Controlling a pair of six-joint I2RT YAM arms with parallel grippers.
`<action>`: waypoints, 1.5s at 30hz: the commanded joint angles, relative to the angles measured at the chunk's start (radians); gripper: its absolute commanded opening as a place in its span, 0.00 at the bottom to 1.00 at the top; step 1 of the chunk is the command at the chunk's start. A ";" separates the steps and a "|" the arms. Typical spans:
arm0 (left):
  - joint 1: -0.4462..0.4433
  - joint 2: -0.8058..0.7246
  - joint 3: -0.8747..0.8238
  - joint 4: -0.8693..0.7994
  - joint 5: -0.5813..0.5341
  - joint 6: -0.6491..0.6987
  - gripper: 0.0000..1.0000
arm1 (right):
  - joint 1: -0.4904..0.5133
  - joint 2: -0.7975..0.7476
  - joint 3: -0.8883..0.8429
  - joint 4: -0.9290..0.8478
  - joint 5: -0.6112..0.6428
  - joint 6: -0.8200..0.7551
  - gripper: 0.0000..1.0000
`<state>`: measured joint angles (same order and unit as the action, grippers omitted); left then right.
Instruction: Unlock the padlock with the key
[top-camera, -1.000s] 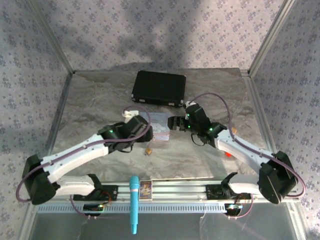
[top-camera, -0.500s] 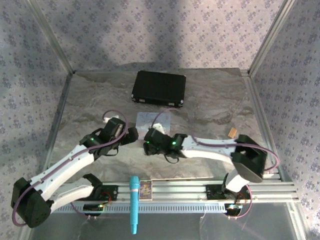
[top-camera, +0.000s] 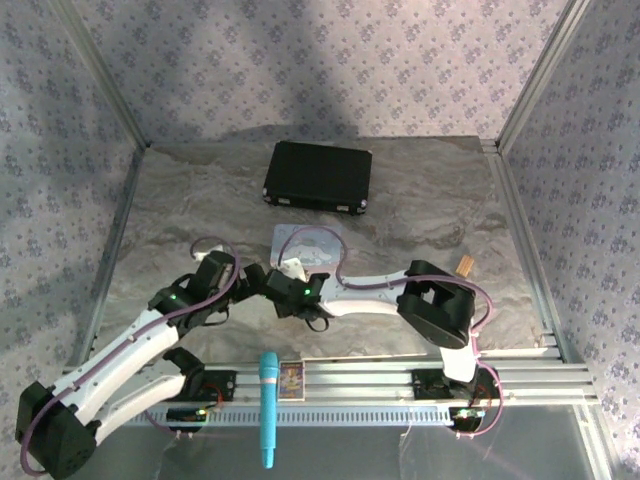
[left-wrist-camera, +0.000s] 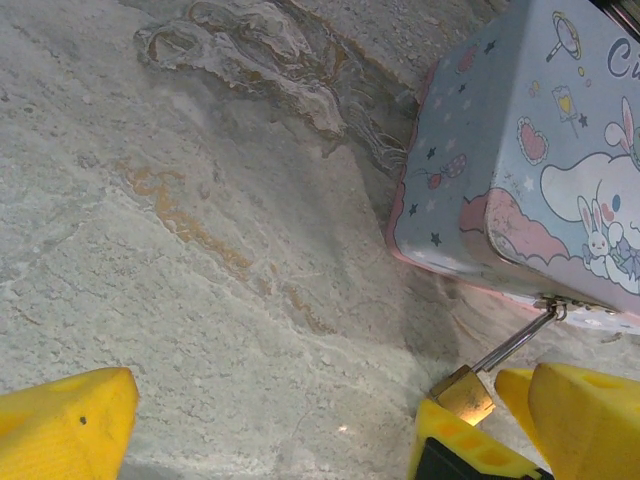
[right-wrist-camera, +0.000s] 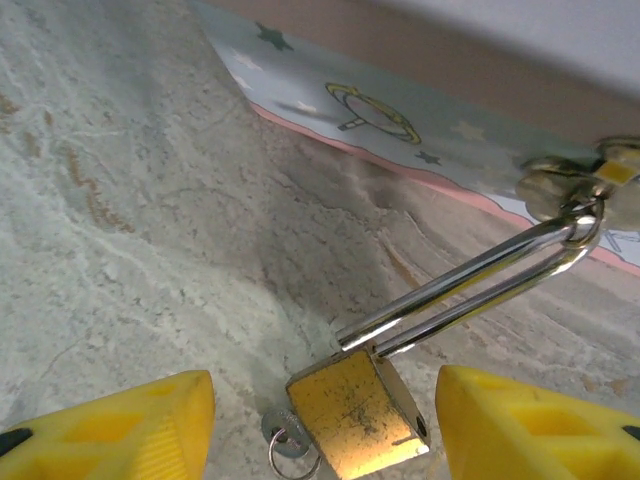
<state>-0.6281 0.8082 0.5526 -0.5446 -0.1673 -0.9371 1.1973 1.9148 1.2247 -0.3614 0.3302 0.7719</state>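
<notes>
The right gripper (right-wrist-camera: 325, 405) stood partly open astride the padlock (right-wrist-camera: 355, 410), both fingers (right-wrist-camera: 120, 430) clear of it; the left gripper (left-wrist-camera: 330, 430) gaped wide just beside, holding nothing.

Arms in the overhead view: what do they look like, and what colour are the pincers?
Both the left arm and right arm have slim white links between chunky black joints, a small green light and a looping purple cable. The pincer fingers are bright yellow wedges with moulded hollows.
</notes>
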 joint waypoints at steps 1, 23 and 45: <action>0.004 0.008 -0.013 0.025 0.014 -0.016 1.00 | -0.014 0.036 0.019 -0.023 0.018 0.032 0.61; 0.001 0.000 0.034 0.031 -0.004 0.186 1.00 | -0.030 -0.125 -0.222 -0.017 -0.001 0.063 0.45; -0.151 0.216 0.277 0.005 -0.127 0.607 1.00 | -0.079 -0.270 -0.417 0.048 -0.034 0.111 0.35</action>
<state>-0.7582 0.9836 0.7921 -0.5289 -0.2798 -0.4618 1.1313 1.6630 0.8524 -0.2527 0.2985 0.8509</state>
